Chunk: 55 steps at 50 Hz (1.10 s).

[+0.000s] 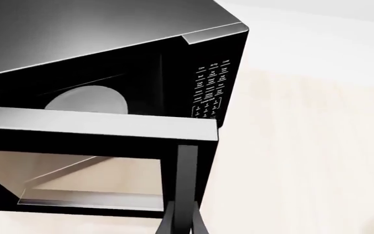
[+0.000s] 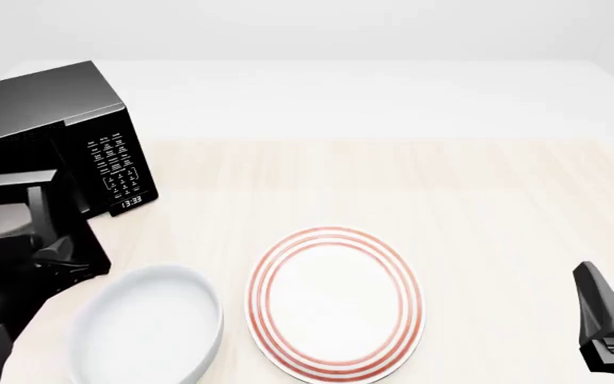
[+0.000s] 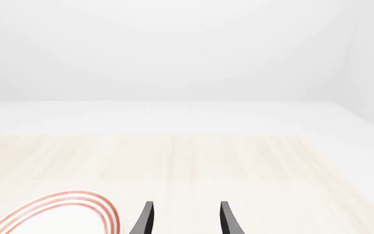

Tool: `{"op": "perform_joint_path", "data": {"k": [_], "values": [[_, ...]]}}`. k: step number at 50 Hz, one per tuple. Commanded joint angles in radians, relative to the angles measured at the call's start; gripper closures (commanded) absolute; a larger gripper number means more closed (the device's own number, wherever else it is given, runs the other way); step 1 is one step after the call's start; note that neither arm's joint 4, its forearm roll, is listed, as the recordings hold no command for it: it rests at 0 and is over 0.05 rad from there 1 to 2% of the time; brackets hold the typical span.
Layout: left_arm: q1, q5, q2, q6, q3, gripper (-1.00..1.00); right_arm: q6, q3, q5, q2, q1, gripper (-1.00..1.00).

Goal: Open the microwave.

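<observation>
Two black hands at work over pale wood-grain bench (image 2: 478, 192). Left hand (image 1: 182, 225) closed on vertical bar handle (image 1: 185, 168) of boxy black microwave (image 2: 41, 112) at far left bench edge, glass door (image 1: 76, 180) swung ajar. Right hand (image 3: 183, 219) parted wide, well apart at right. Between: red-ringed white round plate (image 2: 334, 304), glossy white bowl (image 2: 147, 328). Open bench beyond.

You face a pale wood table (image 2: 478, 184) whose far part is plain white. Behind it stands a bare white wall (image 3: 174, 48), meeting another wall on the right. The light is soft and even.
</observation>
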<state>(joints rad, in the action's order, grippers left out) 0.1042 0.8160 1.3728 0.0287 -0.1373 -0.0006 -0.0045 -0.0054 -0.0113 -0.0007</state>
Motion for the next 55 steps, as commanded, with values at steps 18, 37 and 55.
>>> {"op": "perform_joint_path", "data": {"k": [18, 37, 55], "values": [[-0.086, 0.075, -0.158, 0.029, -0.003, 1.00, 0.000, 0.000, 0.000, 0.000, 0.000, -1.00], [-0.087, 0.078, -0.171, 0.035, 0.017, 1.00, 0.002, -0.002, 0.013, 0.010, 0.009, -1.00], [-0.072, 0.067, -0.193, 0.043, 0.021, 1.00, 0.001, -0.001, 0.012, 0.010, 0.010, -1.00]]}}
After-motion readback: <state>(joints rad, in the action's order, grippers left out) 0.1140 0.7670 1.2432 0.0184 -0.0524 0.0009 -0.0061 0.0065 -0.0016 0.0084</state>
